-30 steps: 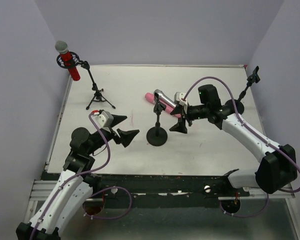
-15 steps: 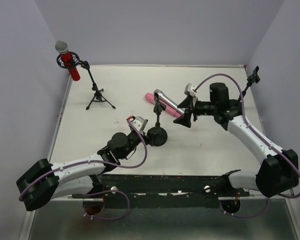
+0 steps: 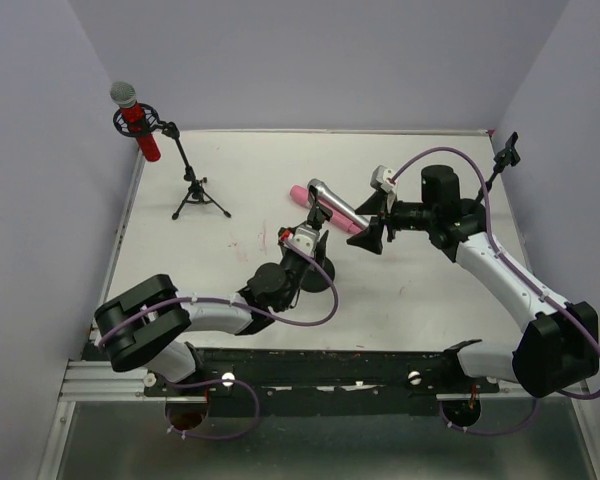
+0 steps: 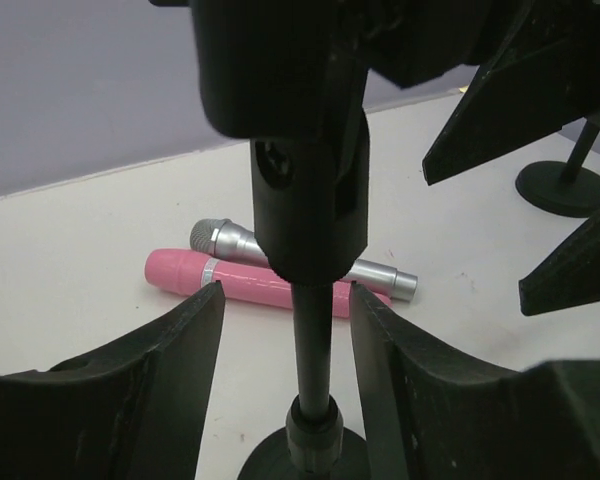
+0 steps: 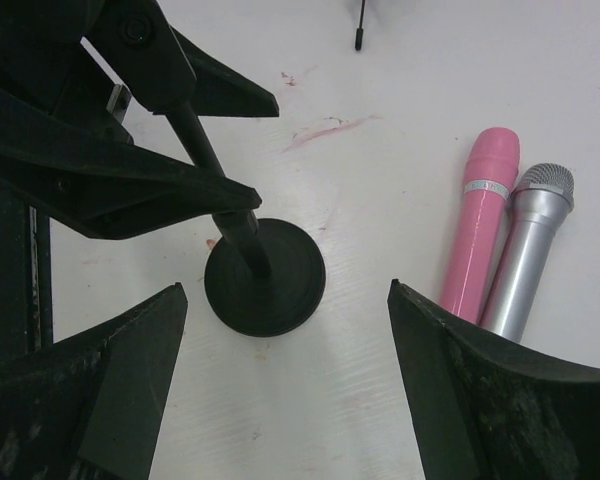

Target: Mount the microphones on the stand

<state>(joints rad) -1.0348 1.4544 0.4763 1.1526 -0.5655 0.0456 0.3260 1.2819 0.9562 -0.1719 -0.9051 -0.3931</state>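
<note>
two flat, parallel: pink microphone [image 3: 300, 194], silver microphone [image 3: 335, 200] (heads far-left).

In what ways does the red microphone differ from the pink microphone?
The red microphone is held in the ring clip of the tripod stand, raised and tilted; the pink microphone lies flat on the table beside the silver-grey microphone. The red microphone has a silver mesh head; the pink microphone is pink all over. Both are handheld stick microphones.

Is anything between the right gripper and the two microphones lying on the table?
Nothing visible. The pink microphone and silver microphone lie uncovered ahead of the right gripper; the round-base stand sits beside them.
</note>
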